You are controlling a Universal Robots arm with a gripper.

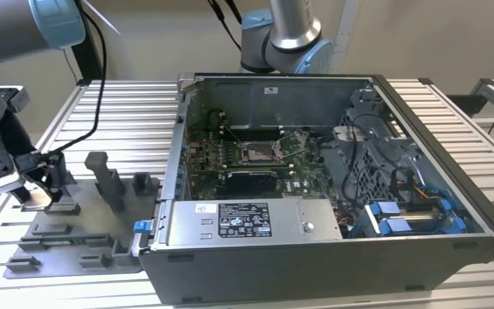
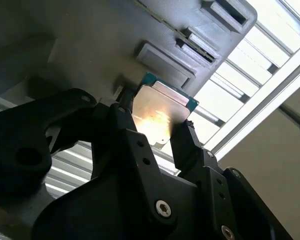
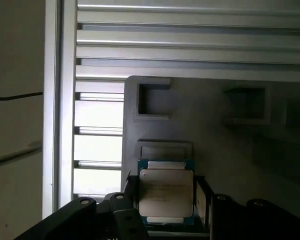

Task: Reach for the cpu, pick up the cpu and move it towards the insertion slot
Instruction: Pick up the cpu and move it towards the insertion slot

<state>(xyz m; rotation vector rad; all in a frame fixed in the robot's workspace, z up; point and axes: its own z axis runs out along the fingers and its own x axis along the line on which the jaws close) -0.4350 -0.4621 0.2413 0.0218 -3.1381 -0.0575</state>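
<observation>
The pincer (image 2: 152, 120) is clamped on the cpu (image 3: 166, 192) by two opposite edges, at the grey fixture tray (image 1: 75, 257) on the table (image 1: 127, 116). The insertion slot (image 1: 260, 152) lies well apart, inside the open computer case (image 1: 316, 257).

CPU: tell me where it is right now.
In both wrist views the CPU sits clamped in the gripper, over the grey tray; in the exterior view that gripper is at the exterior view's left, outside the computer case.
</observation>
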